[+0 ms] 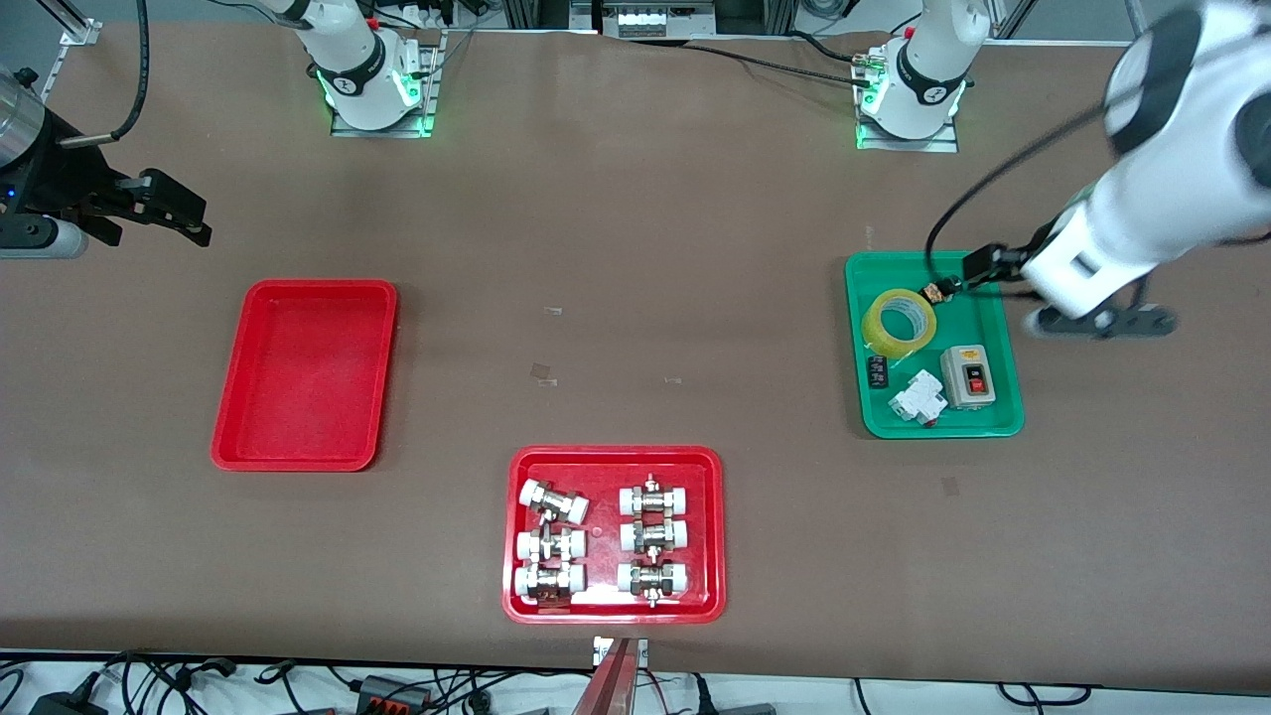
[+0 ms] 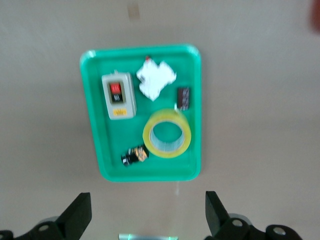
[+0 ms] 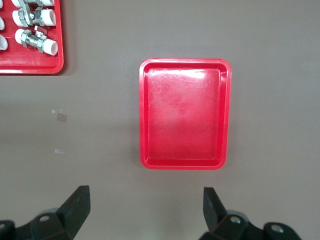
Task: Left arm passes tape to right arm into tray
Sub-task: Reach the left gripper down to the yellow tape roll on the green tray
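Observation:
The tape (image 1: 878,336) lies flat in the green tray (image 1: 993,298) toward the left arm's end of the table. It also shows in the left wrist view (image 2: 186,137). My left gripper (image 1: 1102,323) is open and empty, up over the green tray (image 2: 150,172); its jaws (image 2: 147,200) stand wide apart. The plain red tray (image 1: 303,372) lies bare toward the right arm's end. My right gripper (image 1: 174,211) is open and empty, above the table beside that tray (image 3: 184,114), with its jaws (image 3: 146,192) wide.
The green tray also holds a grey switch box (image 1: 968,377), a white breaker (image 1: 916,397) and two small black parts (image 1: 877,370). A wider red tray (image 1: 616,457) of white-capped metal fittings sits nearer the front camera, mid-table.

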Robot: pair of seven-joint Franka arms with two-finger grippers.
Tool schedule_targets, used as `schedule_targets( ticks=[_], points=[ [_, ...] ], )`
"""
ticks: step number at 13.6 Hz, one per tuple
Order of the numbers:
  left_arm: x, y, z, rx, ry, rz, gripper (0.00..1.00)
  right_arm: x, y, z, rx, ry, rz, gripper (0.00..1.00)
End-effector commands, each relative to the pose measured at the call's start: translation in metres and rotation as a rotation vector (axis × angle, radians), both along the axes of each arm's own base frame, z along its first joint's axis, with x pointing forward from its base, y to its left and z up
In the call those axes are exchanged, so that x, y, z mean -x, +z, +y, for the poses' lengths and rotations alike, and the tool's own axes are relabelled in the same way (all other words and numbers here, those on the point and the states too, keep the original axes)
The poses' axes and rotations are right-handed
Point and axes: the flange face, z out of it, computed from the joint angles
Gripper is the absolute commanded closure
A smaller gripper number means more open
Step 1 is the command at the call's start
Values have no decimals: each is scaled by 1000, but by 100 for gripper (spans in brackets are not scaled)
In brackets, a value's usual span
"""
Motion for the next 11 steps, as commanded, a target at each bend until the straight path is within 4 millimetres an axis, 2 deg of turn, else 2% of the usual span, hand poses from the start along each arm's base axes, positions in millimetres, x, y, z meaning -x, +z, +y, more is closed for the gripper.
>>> schedule_targets(
  ticks=[1, 2, 5, 7, 10, 11],
  points=[
    [-21, -105, 11, -3, 7, 162, 0, -2, 4, -1, 5, 10, -10, 0],
    [-19, -149, 12, -5, 11, 209, 0, -2, 3, -1, 3, 10, -8, 0],
    [9, -204, 21, -6, 19, 221, 0, -2, 3, -1, 3, 10, -8, 0],
    [24, -232, 39, -1, 48, 223, 0, -2, 3, 0, 3, 11, -8, 0],
    [31, -257, 40, -9, 43, 270, 0, -2, 3, 0, 4, 2, -6, 0],
    [36, -276, 41, -11, 47, 306, 0, -2, 3, 0, 3, 10, -8, 0]
  ],
)
